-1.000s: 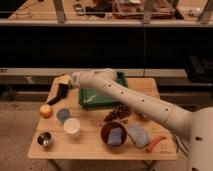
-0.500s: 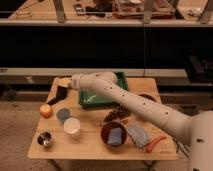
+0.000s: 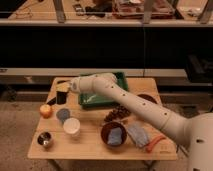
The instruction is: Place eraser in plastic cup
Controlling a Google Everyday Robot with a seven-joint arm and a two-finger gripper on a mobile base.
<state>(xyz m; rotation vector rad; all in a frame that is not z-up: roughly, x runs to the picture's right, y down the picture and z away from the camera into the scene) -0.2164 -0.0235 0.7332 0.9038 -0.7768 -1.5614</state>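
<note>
Cups line the wooden table's (image 3: 95, 150) 9 o'clock side. The plastic cup (image 3: 63, 115) is round and matte blue-grey, and its inside cannot be read. The slightly larger white cup (image 3: 71, 126) stands at its 5 o'clock, the shiny metal cup (image 3: 44, 139) at its 7 o'clock. At the plastic cup's 12 o'clock hangs the dark gripper (image 3: 61, 95), fingers pressed together; whether they pinch the eraser I cannot tell. A green tray (image 3: 120, 80) lies at the gripper's 3 o'clock, behind the pale perforated arm (image 3: 135, 102). A dark red bowl (image 3: 104, 129) holds a crumpled blue-grey lump (image 3: 115, 136). A round orange fruit (image 3: 45, 110) sits at the plastic cup's 9 o'clock.
</note>
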